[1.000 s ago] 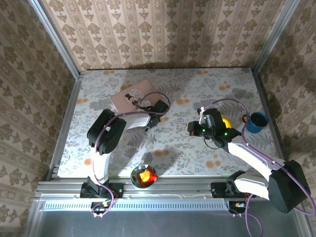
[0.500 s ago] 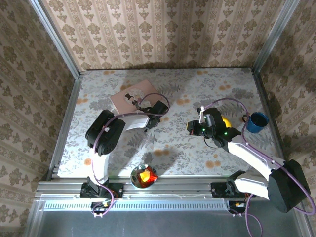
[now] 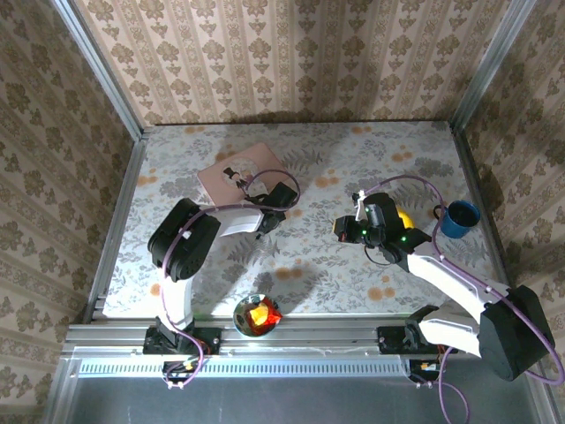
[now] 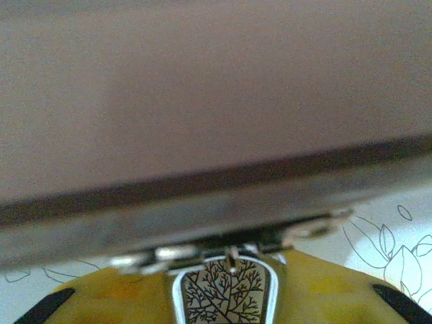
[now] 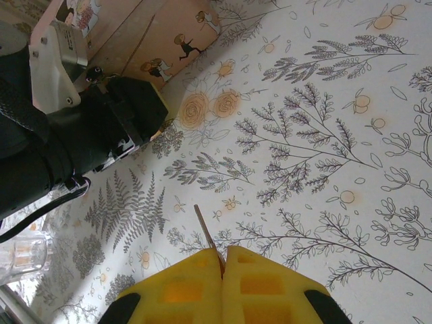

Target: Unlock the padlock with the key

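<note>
On a table covered in pale floral-print cloth (image 3: 353,150), the right gripper (image 3: 341,228) hangs above the middle of the surface. Its yellow fingers are pressed together on the tiny, thin, silvery-dark metal key (image 5: 204,229), whose blade sticks out past the fingertips over the printed ferns.

Well apart to its left, the left gripper (image 3: 267,193) sits low at the near right corner of the flat pink rectangular box (image 3: 237,170), which lies toward the far left of the table. Its jaws are partly open. Its wrist camera looks straight at the blurred pink side of the box. A few small bright metal glints (image 4: 229,253) show along the box's bottom edge just beyond the yellow fingers (image 4: 121,300), too blurred to identify.

A yellow banana-shaped object (image 3: 404,215) lies just behind the right wrist. A dark blue cup (image 3: 459,219) stands near the right edge. A small clear glass bowl (image 3: 256,315) holding something orange rests at the near edge, between the two arm bases.
</note>
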You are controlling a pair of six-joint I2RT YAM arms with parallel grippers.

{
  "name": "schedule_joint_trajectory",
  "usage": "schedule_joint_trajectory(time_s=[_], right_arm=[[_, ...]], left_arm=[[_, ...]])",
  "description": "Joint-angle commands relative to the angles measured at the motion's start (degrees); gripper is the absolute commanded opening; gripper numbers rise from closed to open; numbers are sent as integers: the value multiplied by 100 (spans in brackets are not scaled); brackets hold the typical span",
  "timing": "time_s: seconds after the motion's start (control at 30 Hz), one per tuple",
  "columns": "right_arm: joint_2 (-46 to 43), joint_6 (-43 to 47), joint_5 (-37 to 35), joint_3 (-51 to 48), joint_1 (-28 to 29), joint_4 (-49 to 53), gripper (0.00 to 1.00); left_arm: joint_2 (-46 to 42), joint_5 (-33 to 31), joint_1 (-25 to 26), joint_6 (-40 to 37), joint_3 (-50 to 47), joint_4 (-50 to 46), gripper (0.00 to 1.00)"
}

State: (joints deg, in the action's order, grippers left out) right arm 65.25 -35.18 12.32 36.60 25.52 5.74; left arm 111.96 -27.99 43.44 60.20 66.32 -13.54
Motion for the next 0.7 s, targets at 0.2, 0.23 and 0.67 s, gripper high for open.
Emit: schedule_joint_trajectory(time_s=[0.2,0.23,0.67], right_arm=[[-93,-160,34,-81,-38,-204,0],[-92,-185,38,-135,-38,-247,0],[275,-453,-128,-925,500,-1339,0]], left_arm=[[-128,517,147,111,-278,-419,9],[-160,564,140,69,-302,-397,4],[-757,1699,414,-712,-573,86,0]])
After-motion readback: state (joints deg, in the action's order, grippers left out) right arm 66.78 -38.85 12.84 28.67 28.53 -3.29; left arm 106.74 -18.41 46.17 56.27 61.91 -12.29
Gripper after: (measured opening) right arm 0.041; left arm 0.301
